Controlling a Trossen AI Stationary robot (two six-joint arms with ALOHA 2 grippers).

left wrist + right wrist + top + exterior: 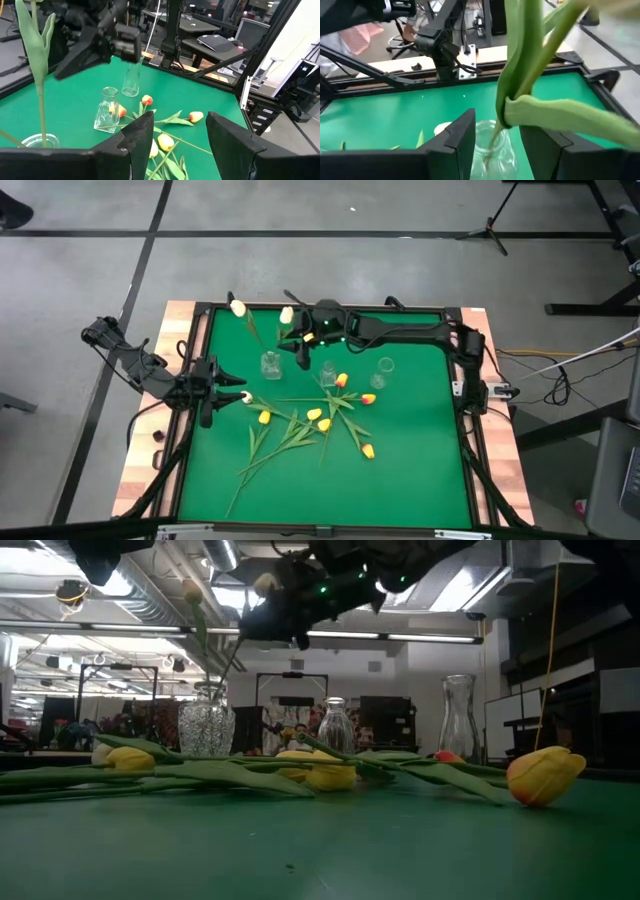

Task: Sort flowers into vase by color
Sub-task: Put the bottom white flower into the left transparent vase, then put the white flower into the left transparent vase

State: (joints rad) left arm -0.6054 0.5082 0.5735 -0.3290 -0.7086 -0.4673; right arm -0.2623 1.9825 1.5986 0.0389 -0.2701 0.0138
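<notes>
Two white tulips (238, 308) (287, 315) stand with their stems in the left cut-glass vase (270, 363) (207, 725). My right gripper (297, 340) (497, 140) hangs open above that vase, one finger on either side of the green stem and leaves (520, 75), apart from them. Several yellow and orange-yellow tulips (314, 414) (342, 380) lie flat on the mat. A white tulip head (245, 395) lies just off my left gripper (228, 392) (180, 135), which is open near the table's left edge.
Two bare glass vases stand in the far half, the middle one (328, 372) (107, 110) and the right one (385, 365) (131, 80). The loose stems fan toward the near-left (265, 455). A black frame rims the green mat (330, 500), whose near right corner is bare.
</notes>
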